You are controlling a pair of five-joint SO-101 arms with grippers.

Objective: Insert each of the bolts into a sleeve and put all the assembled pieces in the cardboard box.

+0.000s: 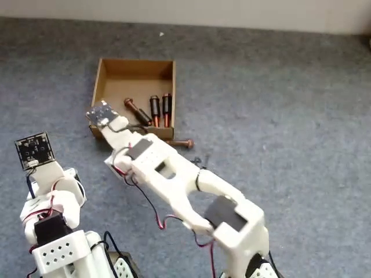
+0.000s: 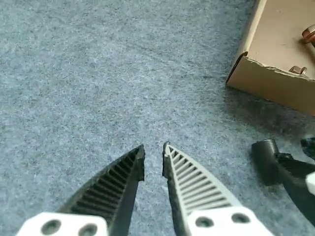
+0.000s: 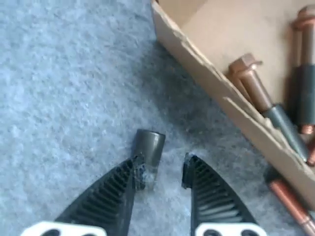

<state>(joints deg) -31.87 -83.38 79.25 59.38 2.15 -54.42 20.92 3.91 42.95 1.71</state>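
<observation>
— Field check, left side first. What's my left arm doing?
— Your left tool [image 2: 153, 160] hangs low over the grey bench [image 2: 74, 73]. Fingers all but pressed together, a sliver of gap, nothing between them. Judged idle. It sits off to the side, which leaves the other arm room at the box.
— And the right?
— Your right tool [image 3: 165, 169] is spread and straddles a dark sleeve [image 3: 149, 146]. The sleeve lies on the bench just outside a corner of the cardboard box [image 1: 97, 87]. One finger looks to touch it, but there's no pinch yet. You're lined up to close on it.
— Inside the box?
— Three assembled pieces [image 1: 155, 110] lie toward the near wall.
— What remains?
— One bare bolt [image 1: 181, 142] on the bench, just beside that near wall and to the right of your tool. Likely the sleeve's partner: they lie near each other, so pairing should be a short carry
</observation>
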